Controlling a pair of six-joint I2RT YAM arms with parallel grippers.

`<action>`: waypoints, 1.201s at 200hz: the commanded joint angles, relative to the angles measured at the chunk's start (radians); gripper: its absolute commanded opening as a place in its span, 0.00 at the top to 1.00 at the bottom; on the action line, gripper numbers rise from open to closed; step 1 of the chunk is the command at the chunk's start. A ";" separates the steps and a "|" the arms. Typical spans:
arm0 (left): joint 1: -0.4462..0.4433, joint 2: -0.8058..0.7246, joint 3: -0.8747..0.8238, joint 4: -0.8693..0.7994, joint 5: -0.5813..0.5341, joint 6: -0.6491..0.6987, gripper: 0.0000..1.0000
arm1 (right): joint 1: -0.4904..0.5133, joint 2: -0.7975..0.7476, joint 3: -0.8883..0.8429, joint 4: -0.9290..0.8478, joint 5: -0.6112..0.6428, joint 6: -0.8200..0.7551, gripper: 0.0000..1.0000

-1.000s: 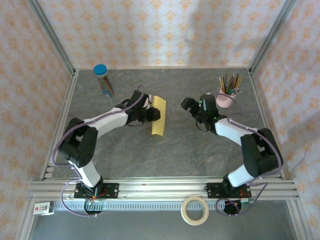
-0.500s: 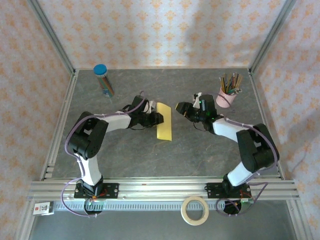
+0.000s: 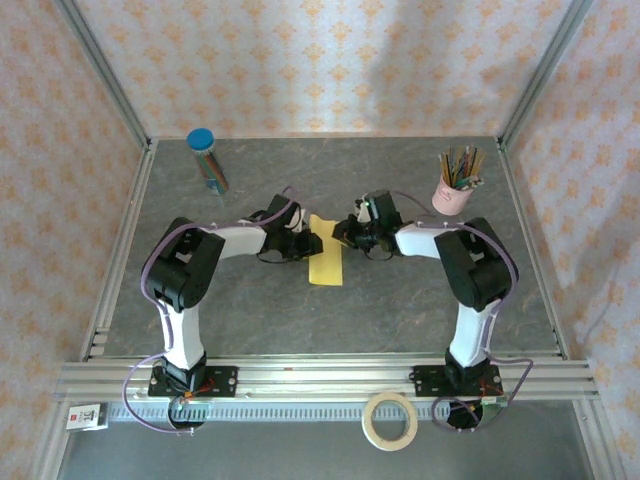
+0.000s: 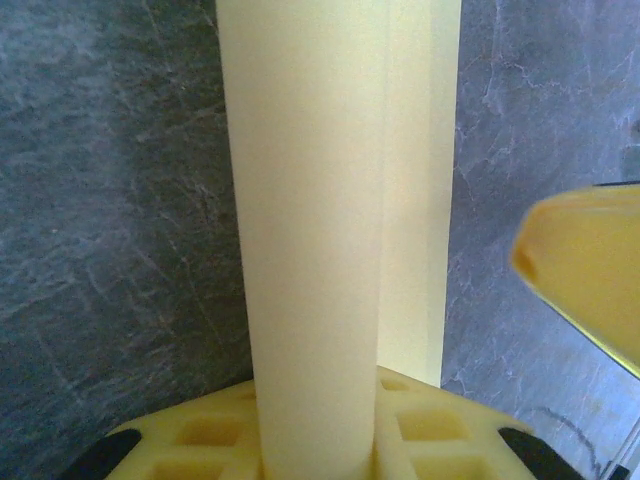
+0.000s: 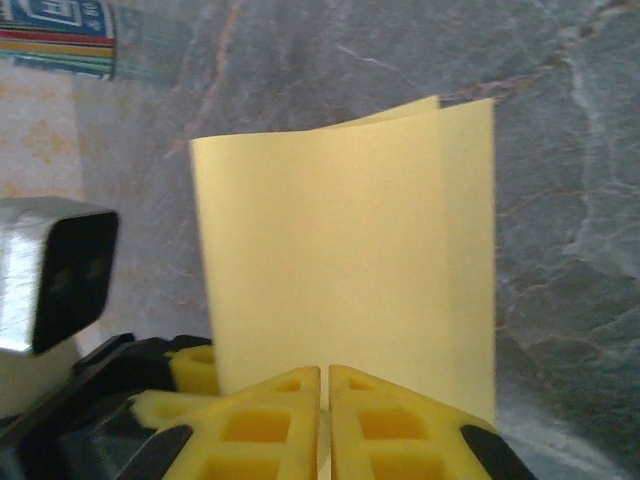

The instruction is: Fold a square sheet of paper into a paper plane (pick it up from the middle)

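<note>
Grey marbled table (image 3: pixel 420 300) lying under both arms, folded yellow sheet (image 3: pixel 327 265) sitting at its middle, left claw (image 4: pixel 315 445) pinching one edge, right claw (image 5: pixel 325 400) clamping the opposite edge, the left partly closed, the right shut.

Soft, even light, no glare (shadows barely there). Wrist views go mushy right near the left gripper (image 4: pixel 315 452), sharper on the table (image 4: pixel 100 200) beyond it.

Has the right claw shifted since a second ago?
Yes. The right claw has moved left, away from the pink pencil cup, to the right edge of the square sheet of paper.
</note>
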 commanded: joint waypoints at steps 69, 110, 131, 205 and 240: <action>0.006 0.028 0.031 -0.086 -0.104 0.059 0.72 | 0.025 0.085 0.083 -0.219 0.135 -0.063 0.90; 0.006 -0.055 0.029 -0.150 -0.205 0.038 0.58 | 0.037 0.113 0.109 -0.299 0.219 -0.070 0.90; -0.002 -0.108 0.021 -0.165 -0.253 -0.012 0.45 | 0.037 0.113 0.103 -0.290 0.220 -0.058 0.90; -0.088 -0.102 0.049 -0.208 -0.401 -0.078 0.34 | 0.037 0.107 0.109 -0.264 0.195 -0.029 0.89; -0.105 -0.066 0.062 -0.230 -0.437 -0.086 0.36 | 0.039 0.102 0.112 -0.251 0.183 -0.021 0.88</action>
